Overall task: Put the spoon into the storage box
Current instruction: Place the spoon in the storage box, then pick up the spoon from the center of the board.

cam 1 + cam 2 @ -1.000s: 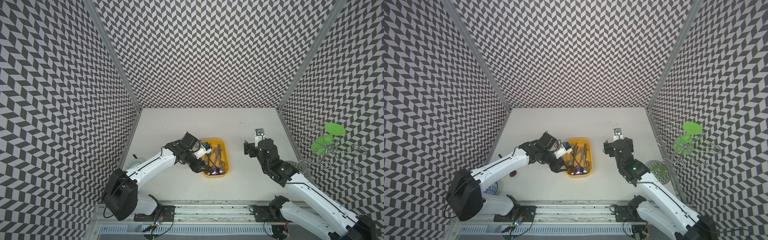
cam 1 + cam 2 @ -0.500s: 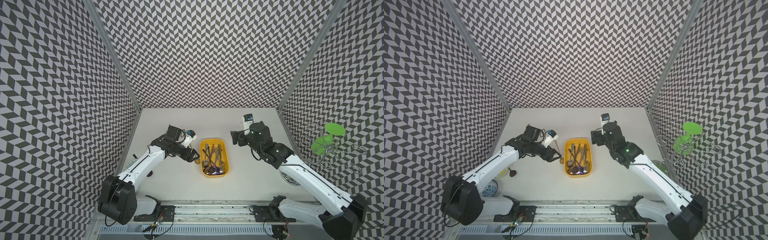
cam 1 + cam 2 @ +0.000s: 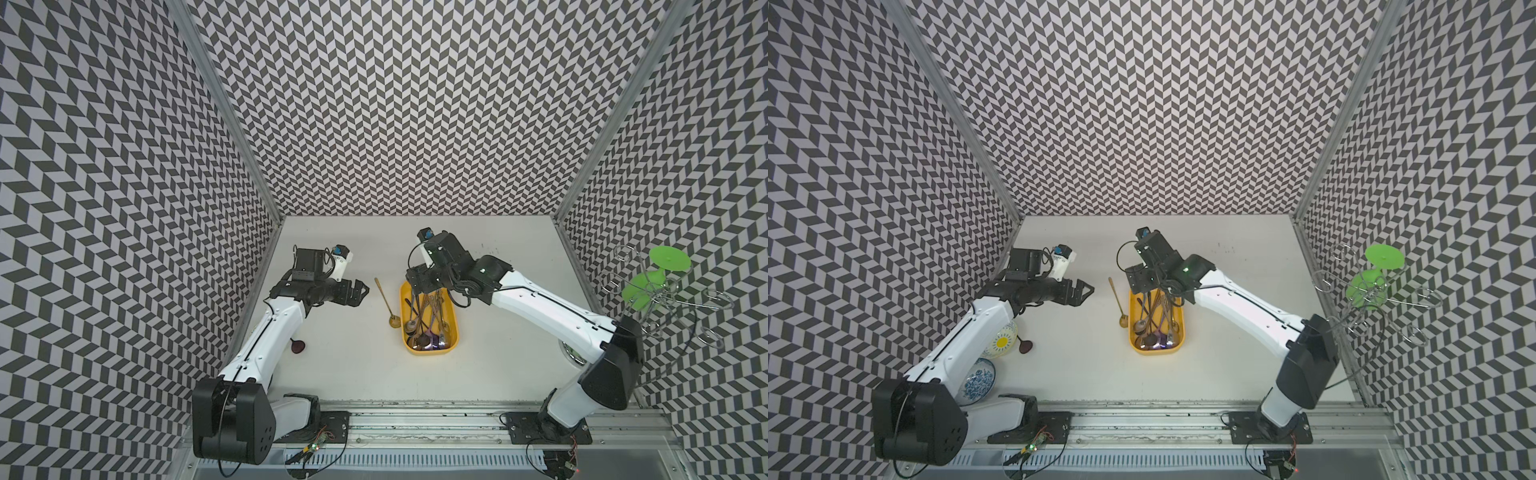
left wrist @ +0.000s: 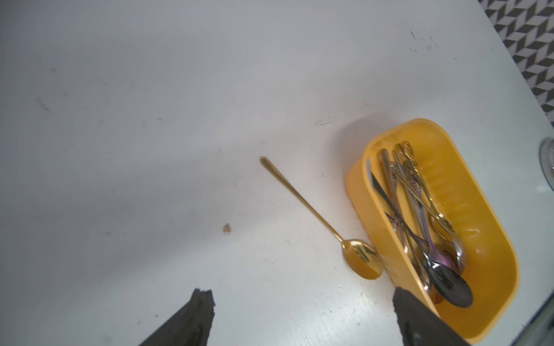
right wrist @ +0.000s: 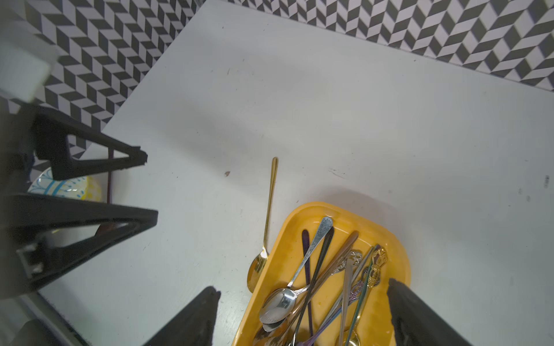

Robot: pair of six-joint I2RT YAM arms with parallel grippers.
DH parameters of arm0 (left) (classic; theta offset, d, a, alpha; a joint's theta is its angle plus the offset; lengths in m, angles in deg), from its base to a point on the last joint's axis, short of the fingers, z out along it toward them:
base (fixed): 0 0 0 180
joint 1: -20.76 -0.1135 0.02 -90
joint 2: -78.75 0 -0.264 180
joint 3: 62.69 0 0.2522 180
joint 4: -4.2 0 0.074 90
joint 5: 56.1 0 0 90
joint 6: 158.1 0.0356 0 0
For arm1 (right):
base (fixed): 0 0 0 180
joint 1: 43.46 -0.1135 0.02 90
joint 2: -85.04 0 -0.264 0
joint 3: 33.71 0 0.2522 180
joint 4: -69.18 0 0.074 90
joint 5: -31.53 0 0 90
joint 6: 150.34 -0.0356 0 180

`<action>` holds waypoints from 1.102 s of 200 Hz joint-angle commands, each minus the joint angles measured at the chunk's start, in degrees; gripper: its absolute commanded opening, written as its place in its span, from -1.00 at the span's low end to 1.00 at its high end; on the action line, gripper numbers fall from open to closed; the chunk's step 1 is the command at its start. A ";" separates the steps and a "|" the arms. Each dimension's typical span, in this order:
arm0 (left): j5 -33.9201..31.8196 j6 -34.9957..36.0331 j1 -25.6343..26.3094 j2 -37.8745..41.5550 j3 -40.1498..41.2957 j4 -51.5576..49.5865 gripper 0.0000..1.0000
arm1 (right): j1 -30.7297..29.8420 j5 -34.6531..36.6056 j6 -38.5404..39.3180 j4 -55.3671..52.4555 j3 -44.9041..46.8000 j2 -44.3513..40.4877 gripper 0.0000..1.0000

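Observation:
A thin gold spoon (image 3: 384, 300) (image 3: 1117, 300) lies on the white table just left of the yellow storage box (image 3: 453, 328) (image 3: 1182, 332), its bowl against the box wall (image 4: 359, 260) (image 5: 269, 203). The storage box (image 4: 479, 209) (image 5: 398, 248) holds several spoons. My left gripper (image 3: 362, 295) (image 3: 1086, 296) (image 4: 301, 292) (image 5: 150, 185) hangs open and empty, left of the gold spoon. My right gripper (image 3: 419, 286) (image 3: 1142, 286) (image 5: 302, 286) is open above the box's far end, holding nothing.
A dark red spoon (image 3: 298, 346) (image 3: 1025, 346) lies by the left arm. Two patterned bowls (image 3: 1003, 340) (image 3: 980, 380) sit at the left edge. A wire rack with green discs (image 3: 660, 291) stands at the right wall, a round glass dish (image 3: 571, 353) under the right arm.
My left gripper has drawn back leftward from the box and opened wide, uncovering the gold spoon on the table. My right arm has swung left, over the box's far end.

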 commanded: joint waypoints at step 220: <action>-14.20 -4.55 -7.59 3.95 5.13 7.06 0.98 | -5.40 -2.04 -6.02 -24.58 -47.46 50.19 0.03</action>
